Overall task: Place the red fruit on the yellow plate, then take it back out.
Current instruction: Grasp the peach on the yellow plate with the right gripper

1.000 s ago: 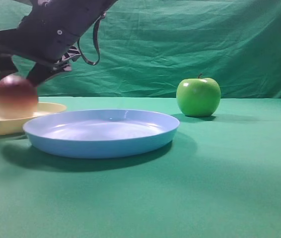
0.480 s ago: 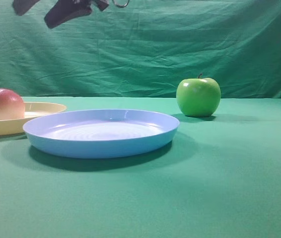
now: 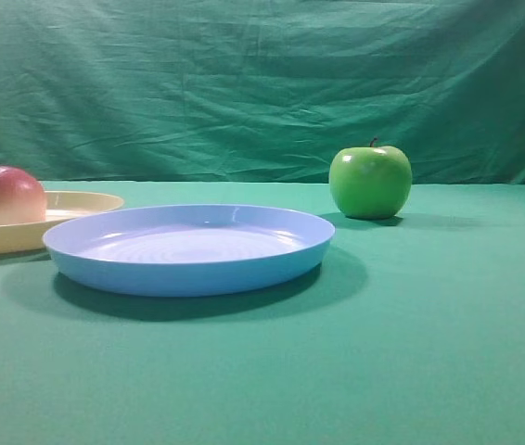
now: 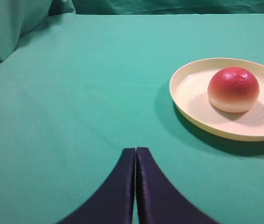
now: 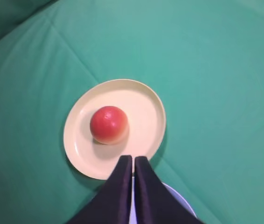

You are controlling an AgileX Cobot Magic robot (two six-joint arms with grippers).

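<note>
Right wrist view, right fingers (image 5: 133, 161) closed, above yellow plate (image 5: 147, 103)

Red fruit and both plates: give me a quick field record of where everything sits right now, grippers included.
red fruit: resting on the yellow plate, free of both grippers
yellow plate: on the green cloth, holding only the fruit
blue plate: beside the yellow plate, nothing on it
green apple: on the cloth, apart from both plates
left gripper: shut, holding nothing, low beside the yellow plate
right gripper: shut, holding nothing, above the yellow plate
</note>
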